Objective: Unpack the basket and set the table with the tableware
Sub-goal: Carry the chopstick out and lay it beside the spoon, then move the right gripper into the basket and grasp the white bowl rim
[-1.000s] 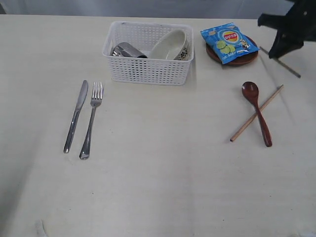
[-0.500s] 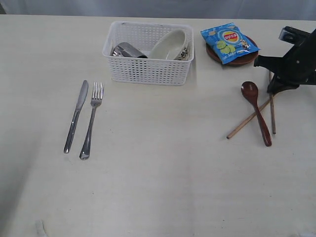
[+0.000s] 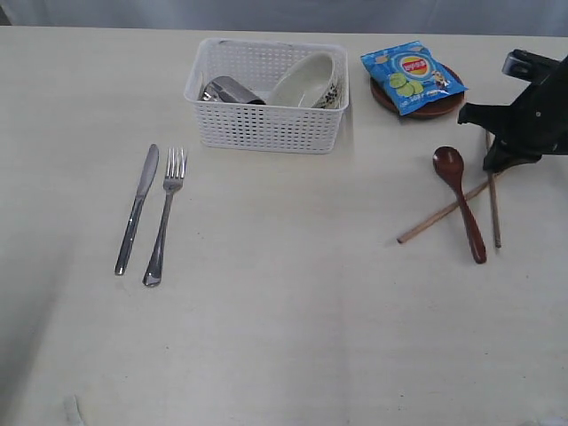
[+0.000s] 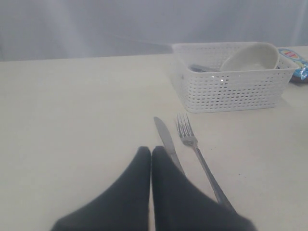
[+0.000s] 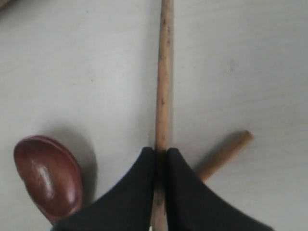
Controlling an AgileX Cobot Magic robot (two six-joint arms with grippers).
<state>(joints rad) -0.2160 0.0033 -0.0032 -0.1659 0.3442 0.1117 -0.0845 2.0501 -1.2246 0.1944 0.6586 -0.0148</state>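
The exterior camera hangs high above the table [image 3: 293,337], tilted steeply down and far enough back to take in the basket [image 3: 266,129] at twelve o'clock, the knife [image 3: 136,210] and fork [image 3: 163,217] at nine, and the spoon [image 3: 450,166] at three. The left wrist camera rides low, looking almost level across the tabletop past the left gripper [image 4: 151,151] to that knife, fork and basket. The right wrist camera stares straight down, very close, at a chopstick [image 5: 164,72] and the spoon's bowl, both also in the exterior view.
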